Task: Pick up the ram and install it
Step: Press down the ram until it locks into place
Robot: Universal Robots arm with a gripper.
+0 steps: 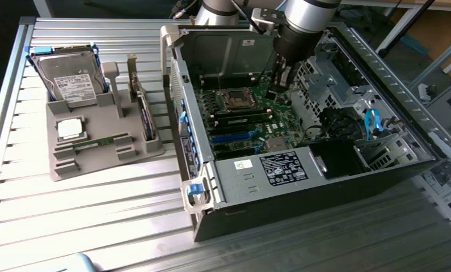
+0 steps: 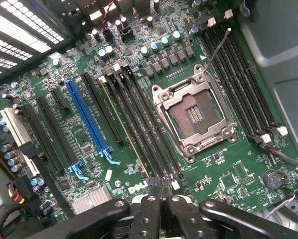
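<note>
In the wrist view a thin green ram [image 2: 124, 130] stands edge-on in one of the long black memory slots, beside the empty silver CPU socket [image 2: 194, 112]. My gripper [image 2: 161, 200] is shut, its black fingers [image 2: 148, 211] pressed together with nothing between them, just over the near end of that stick by the slot latch. In the exterior view the gripper [image 1: 281, 85] reaches down inside the open computer case [image 1: 301, 170], over the motherboard [image 1: 244, 116]. A second narrow green stick [image 1: 96, 143] lies in the grey holder [image 1: 96, 122] on the exterior view's left.
The holder also carries a hard drive [image 1: 70, 79], a square silver CPU chip [image 1: 70, 128] and upright expansion cards [image 1: 143, 110]. Blue and black card slots [image 2: 86, 117] run alongside the memory slots. Case walls, the drive cage and cables [image 1: 372, 122] crowd the arm.
</note>
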